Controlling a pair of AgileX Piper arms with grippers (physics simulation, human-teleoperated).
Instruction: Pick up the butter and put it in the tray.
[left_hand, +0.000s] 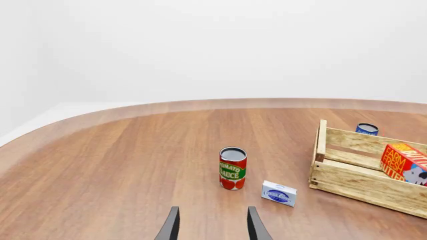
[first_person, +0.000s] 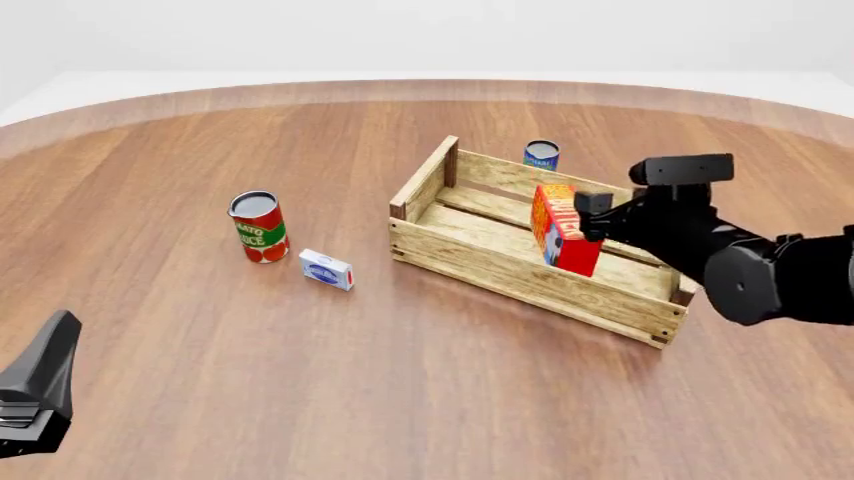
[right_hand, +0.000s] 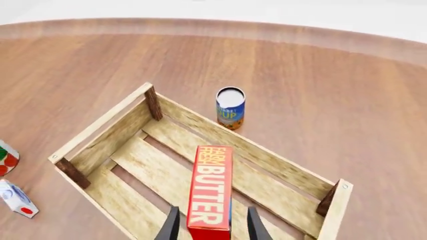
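The butter (first_person: 558, 232) is a red carton with pale yellow lettering. It lies flat inside the tray (first_person: 487, 262), a pale slatted wooden crate. My right gripper (first_person: 585, 212) is over the tray at the carton. In the right wrist view the butter (right_hand: 211, 192) lies between the fingers (right_hand: 172, 225) with a small gap on each side, so the gripper (right_hand: 212, 220) is open. My left gripper (left_hand: 213, 225) is open and empty, low at the near left (first_person: 34, 400). The left wrist view shows the butter (left_hand: 402, 161) inside the tray (left_hand: 347, 177).
A red-green tomato sauce can (first_person: 259, 227) and a small blue-white box (first_person: 327, 269) stand left of the tray. A blue can (first_person: 541, 154) stands just behind the tray. Bare wooden table lies in front and to the left.
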